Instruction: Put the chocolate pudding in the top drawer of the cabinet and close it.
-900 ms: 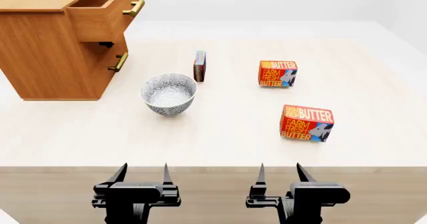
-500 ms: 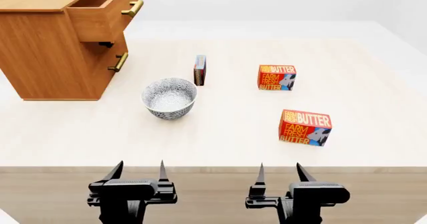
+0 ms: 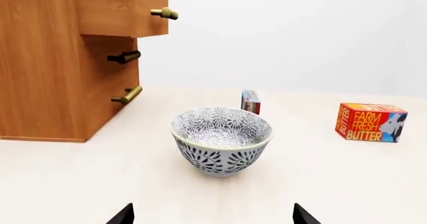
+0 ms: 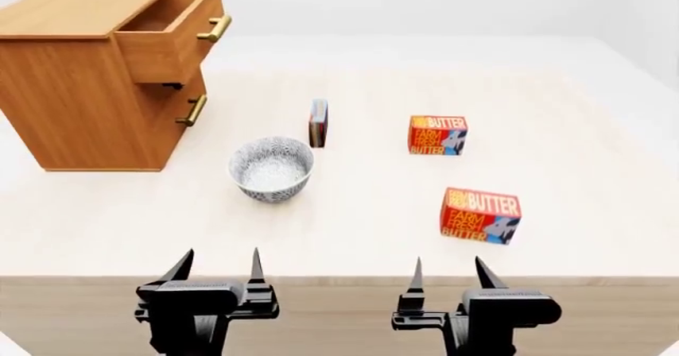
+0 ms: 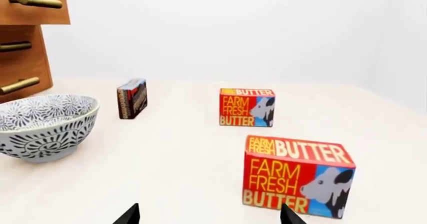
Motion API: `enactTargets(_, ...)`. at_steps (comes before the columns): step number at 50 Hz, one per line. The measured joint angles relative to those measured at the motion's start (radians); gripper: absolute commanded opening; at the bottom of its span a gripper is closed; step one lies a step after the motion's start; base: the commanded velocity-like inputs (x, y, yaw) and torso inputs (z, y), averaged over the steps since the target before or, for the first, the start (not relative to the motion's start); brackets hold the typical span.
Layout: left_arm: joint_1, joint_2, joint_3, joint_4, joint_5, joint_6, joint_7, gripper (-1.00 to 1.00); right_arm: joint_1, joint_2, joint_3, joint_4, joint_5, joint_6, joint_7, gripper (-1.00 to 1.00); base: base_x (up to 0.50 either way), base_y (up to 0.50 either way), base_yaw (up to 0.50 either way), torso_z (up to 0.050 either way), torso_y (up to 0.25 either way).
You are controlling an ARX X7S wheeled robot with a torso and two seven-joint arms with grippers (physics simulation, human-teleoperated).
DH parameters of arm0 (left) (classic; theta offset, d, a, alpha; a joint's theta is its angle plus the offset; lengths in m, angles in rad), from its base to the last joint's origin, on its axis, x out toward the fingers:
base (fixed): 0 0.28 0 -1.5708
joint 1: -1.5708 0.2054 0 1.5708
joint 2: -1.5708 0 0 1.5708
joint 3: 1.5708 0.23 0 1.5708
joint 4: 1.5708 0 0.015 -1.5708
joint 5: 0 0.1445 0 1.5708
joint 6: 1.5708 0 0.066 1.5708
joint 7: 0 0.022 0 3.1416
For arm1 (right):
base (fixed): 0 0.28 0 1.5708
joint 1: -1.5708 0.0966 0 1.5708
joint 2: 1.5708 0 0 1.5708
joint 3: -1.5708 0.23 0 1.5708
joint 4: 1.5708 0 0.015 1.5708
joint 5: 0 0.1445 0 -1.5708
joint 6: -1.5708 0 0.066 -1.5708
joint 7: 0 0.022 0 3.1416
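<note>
Two empty end effectors wait at the near edge of the tabletop (image 4: 594, 133).

The left end effector (image 4: 219, 265) and the right end effector (image 4: 448, 270) sit low in the head view, both spread wide and holding nothing. The chocolate pudding (image 4: 317, 122) stands on its edge near the middle, just behind the bowl (image 4: 272, 169). The cabinet (image 4: 75, 94) is at the upper left, its top drawer (image 4: 170, 34) pulled out. Two butter boxes (image 4: 437, 135) (image 4: 479, 214) sit to the right.

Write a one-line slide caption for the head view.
Both open grippers wait at the table edge; chocolate pudding stands behind the bowl, top drawer open.
</note>
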Motion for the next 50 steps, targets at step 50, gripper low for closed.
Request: enactTargets(50, -0.084, -0.11, 0.014, 0.299, -0.082, -0.245, -0.076, 1.0, 0.012, 0.114, -0.015, -0.37, -0.002, 0.251, 0.091, 1.0, 0.0, 0.0, 0.0, 0.05, 0.0)
